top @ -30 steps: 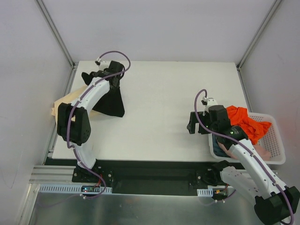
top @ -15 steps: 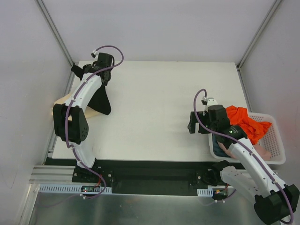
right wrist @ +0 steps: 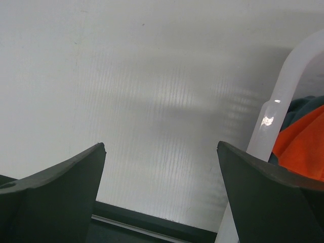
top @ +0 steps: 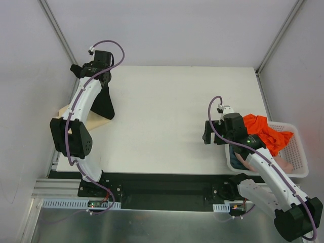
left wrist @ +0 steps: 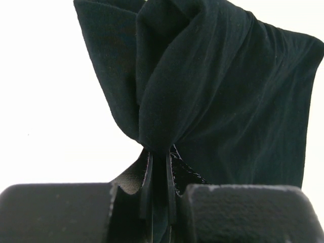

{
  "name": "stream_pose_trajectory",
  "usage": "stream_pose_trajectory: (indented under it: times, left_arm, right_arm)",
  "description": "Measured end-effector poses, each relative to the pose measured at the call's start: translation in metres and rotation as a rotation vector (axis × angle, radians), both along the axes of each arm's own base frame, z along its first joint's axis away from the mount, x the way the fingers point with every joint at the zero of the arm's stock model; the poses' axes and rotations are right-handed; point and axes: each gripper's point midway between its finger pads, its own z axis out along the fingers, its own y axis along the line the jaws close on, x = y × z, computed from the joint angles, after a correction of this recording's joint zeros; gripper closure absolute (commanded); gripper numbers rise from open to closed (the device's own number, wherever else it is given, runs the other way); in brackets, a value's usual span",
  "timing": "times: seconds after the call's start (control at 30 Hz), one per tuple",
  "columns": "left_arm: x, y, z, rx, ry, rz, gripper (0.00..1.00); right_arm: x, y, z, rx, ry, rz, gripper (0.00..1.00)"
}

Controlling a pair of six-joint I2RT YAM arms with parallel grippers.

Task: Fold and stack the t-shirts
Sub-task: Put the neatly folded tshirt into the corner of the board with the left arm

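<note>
Two hands here: your left hand (left wrist: 159,162) pinching bunched black shirt (left wrist: 217,101) over far-left tabletop (top: 172,111) corner, your right hand (right wrist: 161,148) spread wide beside basket (top: 301,153).

A white table (top: 172,101) sits inside pale grey walls (top: 172,30) — metal posts (top: 59,33) at the back corners.

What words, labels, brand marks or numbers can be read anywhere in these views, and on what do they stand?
None can be read.
The black t-shirt pinched in the left tool shows plain cloth only.
The orange t-shirt, the white basket and the table carry no visible print.
</note>
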Motion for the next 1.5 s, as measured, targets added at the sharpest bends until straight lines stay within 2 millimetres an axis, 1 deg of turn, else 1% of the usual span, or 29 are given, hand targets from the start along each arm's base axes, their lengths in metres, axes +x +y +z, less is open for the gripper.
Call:
stream_pose_trajectory:
  times: [0.07,0.17,0.27,0.47,0.57,0.63,0.67,0.77,0.8,0.87,0.9,0.93,0.97,1.0,1.23,1.33,1.43,1.5]
  left_arm:
    - [-0.002,0.008,0.0,-0.008,-0.005,0.018,1.0]
    - [-0.007,0.022,-0.007,-0.01,0.01,0.052,1.0]
    - [-0.014,0.036,-0.02,-0.025,0.039,0.081,1.0]
    - [-0.034,0.071,-0.052,-0.088,0.085,0.17,1.0]
    - [-0.042,0.083,-0.067,-0.105,0.107,0.208,1.0]
    - [-0.042,0.086,-0.074,-0.107,0.117,0.217,1.0]
    - [-0.041,0.088,-0.08,-0.109,0.128,0.224,0.96]
    - [-0.041,0.093,-0.095,-0.113,0.155,0.239,0.8]
    - [-0.041,0.094,-0.099,-0.114,0.163,0.243,0.77]
    - [-0.042,0.098,-0.107,-0.117,0.176,0.257,0.68]
    - [-0.043,0.1,-0.11,-0.119,0.182,0.265,0.45]
    - [-0.043,0.101,-0.113,-0.12,0.187,0.27,0.27]
    - [-0.045,0.103,-0.115,-0.118,0.193,0.276,0.03]
    - [-0.045,0.104,-0.116,-0.118,0.195,0.28,0.01]
    - [-0.043,0.103,-0.118,-0.132,0.174,0.289,0.01]
    - [-0.039,0.096,-0.116,-0.179,0.144,0.275,0.01]
    - [-0.033,0.082,-0.105,-0.269,0.067,0.246,0.01]
    - [-0.028,0.067,-0.088,-0.353,-0.022,0.224,0.01]
  right_arm:
    - [0.0,0.0,0.0,-0.001,0.001,0.0,0.04]
    - [0.001,-0.001,-0.002,-0.007,0.005,-0.004,0.04]
    - [0.001,-0.002,-0.003,-0.013,0.011,-0.007,0.04]
    - [0.001,-0.002,-0.005,-0.017,0.019,-0.007,0.04]
    - [0.001,-0.002,-0.005,-0.017,0.019,-0.008,0.04]
    - [0.001,-0.002,-0.005,-0.017,0.019,-0.008,0.04]
    - [0.001,-0.002,-0.005,-0.018,0.018,-0.008,0.04]
    - [0.001,-0.003,-0.005,-0.021,0.017,-0.011,0.04]
    - [0.001,-0.003,-0.005,-0.021,0.017,-0.012,0.04]
    - [0.001,-0.003,-0.005,-0.022,0.017,-0.013,0.04]
    - [0.002,-0.003,-0.005,-0.022,0.017,-0.013,0.04]
    - [0.002,-0.003,-0.006,-0.022,0.017,-0.013,0.04]
    - [0.002,-0.003,-0.006,-0.023,0.018,-0.013,0.04]
    - [0.002,-0.003,-0.006,-0.024,0.019,-0.013,0.04]
    - [0.002,-0.004,-0.006,-0.029,0.018,-0.018,0.04]
    - [0.002,-0.004,-0.006,-0.029,0.018,-0.018,0.04]
    - [0.002,-0.004,-0.006,-0.027,0.018,-0.02,0.04]
    - [0.002,-0.004,-0.006,-0.023,0.019,-0.024,0.04]
